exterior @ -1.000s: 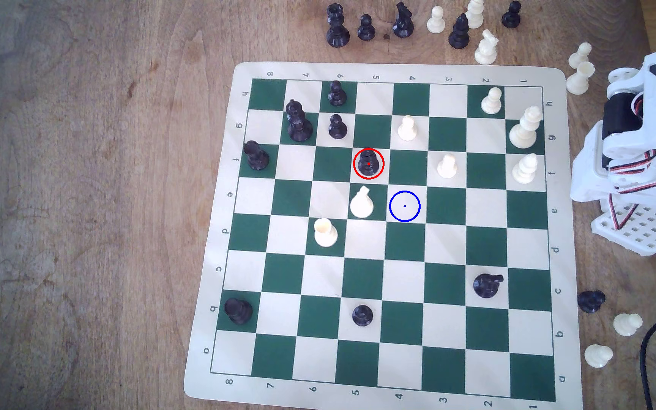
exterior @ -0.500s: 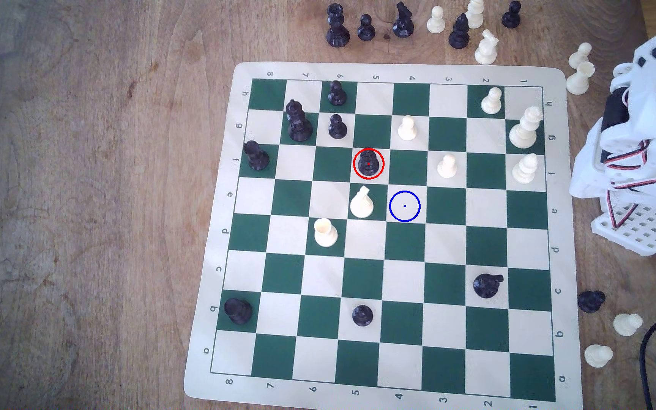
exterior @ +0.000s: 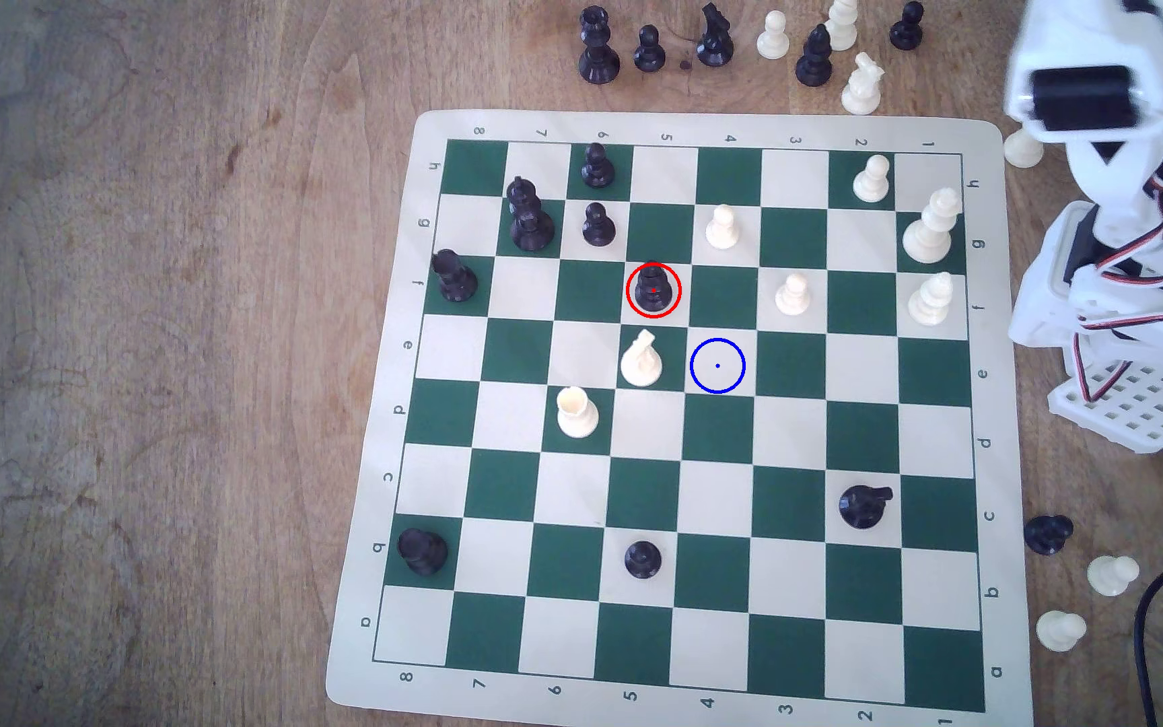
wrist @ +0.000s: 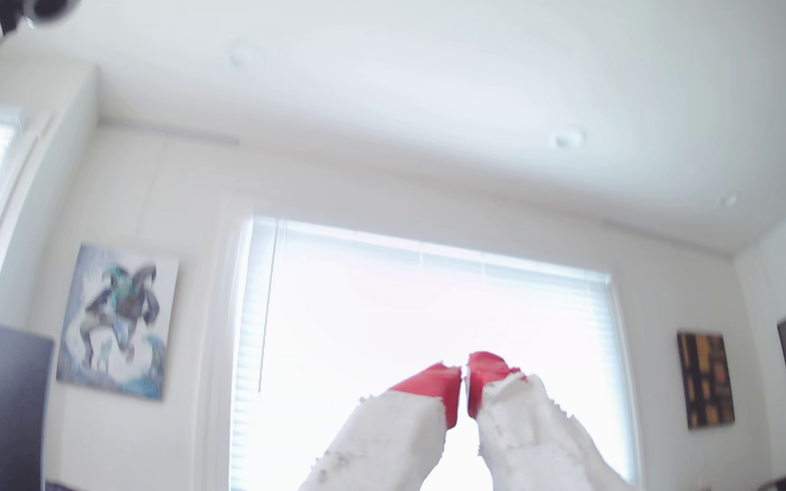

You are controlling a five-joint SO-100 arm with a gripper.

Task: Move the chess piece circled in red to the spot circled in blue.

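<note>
The chess piece (exterior: 653, 290) is a short black piece standing upright inside the red ring on a cream square, mid-board in the exterior view. The spot (exterior: 717, 365) is the bare cream square under the blue ring, one square diagonally nearer and toward the exterior view's right. My white arm (exterior: 1117, 140) rises off the board at the exterior view's right edge, far from both. In the wrist view my gripper (wrist: 464, 373) points up at a bright window; its red-tipped fingers (wrist: 433, 382) are pressed together with nothing between them.
A cream piece with a notched top (exterior: 640, 360) stands just left of the spot, and a cream rook (exterior: 575, 412) is nearer still. Cream pawns (exterior: 792, 293) stand right of the chess piece. Captured pieces (exterior: 711, 38) line the table beyond the green-and-cream board (exterior: 704, 126).
The arm has unfolded and risen at the exterior view's right edge, now covering part of the cream pawns off the board's far corner. No chess piece has moved.
</note>
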